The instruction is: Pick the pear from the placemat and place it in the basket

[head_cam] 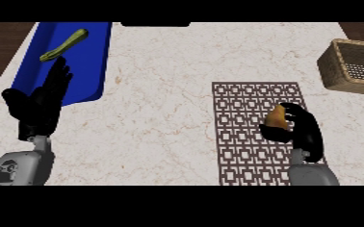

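One pear | inside curled right hand | over placemat

Counter: pale marble top, cream-white with faint tan veining, fills nearly the whole view. Surface lit evenly, no hard shadows on the bare stone.

Dark wood shows at the far left corner past the counter's slanted edge; a similar brown strip sits at the far right corner. Cannot tell whether these are floor or cabinet.

A black slot with rounded ends sits at the far edge, centre; what it is cannot be told.

A blue tray lies on the left part of the top, with a green vegetable in it.
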